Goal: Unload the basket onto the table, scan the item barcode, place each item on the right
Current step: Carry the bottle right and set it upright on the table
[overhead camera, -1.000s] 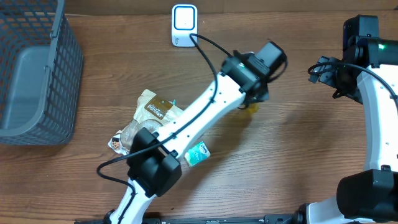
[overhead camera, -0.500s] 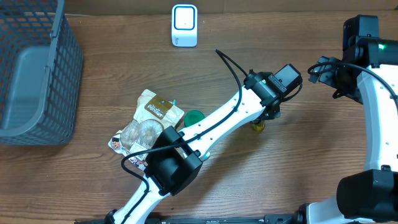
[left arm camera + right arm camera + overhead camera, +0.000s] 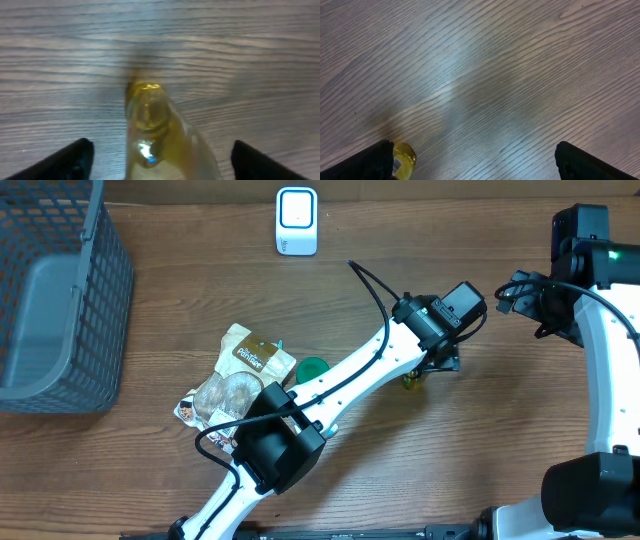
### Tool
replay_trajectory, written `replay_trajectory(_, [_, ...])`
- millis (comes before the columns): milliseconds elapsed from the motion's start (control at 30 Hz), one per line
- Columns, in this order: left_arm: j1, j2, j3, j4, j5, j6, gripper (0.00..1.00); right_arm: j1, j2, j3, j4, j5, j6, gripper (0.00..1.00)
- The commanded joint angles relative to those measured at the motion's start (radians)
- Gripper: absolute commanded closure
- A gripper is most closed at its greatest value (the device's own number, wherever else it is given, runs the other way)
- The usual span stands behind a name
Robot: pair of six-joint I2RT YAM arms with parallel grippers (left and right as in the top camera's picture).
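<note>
Just now the left claw point(image 3: 162, 162) was spread; yellow bottle point(image 3: 150, 120) released, well apart from the scanner point(image 3: 296, 221); scan judged likely over.

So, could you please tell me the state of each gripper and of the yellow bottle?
yellow bottle: resting on the table, not gripped.
left gripper: open, fingers wide on either side of the yellow bottle.
right gripper: open, holding nothing.

The overhead camera looks straight down on the whole table point(image 3: 200, 300). Both wrist cameras face the wood from close, and both show the bottle point(image 3: 150, 135).
</note>
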Motion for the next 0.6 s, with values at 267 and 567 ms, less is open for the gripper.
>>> replay_trajectory(267, [0.023, -0.026, 0.091, 0.014, 0.023, 0.094, 0.00, -0.003, -0.036, 0.013, 0.002, 0.007, 0.005, 0.00])
replay_trajectory(567, [0.155, -0.096, 0.150, -0.051, 0.003, 0.101, 0.00, -0.003, -0.036, 0.013, 0.002, 0.007, 0.005, 0.00])
